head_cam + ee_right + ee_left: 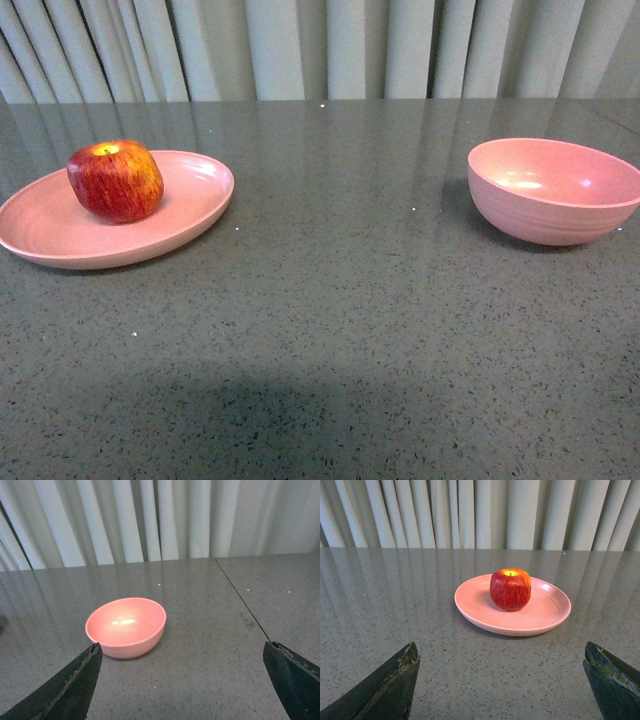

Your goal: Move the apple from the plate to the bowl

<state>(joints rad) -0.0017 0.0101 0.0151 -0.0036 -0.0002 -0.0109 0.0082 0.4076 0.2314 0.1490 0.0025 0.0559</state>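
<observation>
The squat, glossy red-and-yellow apple [115, 180] sits on the shallow oval pale-pink plate [40, 225] near the tabletop's left edge; a glancing finger could roll it off, well short of the deep round pink bowl [555, 215] by the right edge. Both the left gripper [500, 647] and right gripper [181, 645] gape wide, touching nothing

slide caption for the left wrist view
Open left gripper faces the apple resting on the plate, well short of it.
</observation>
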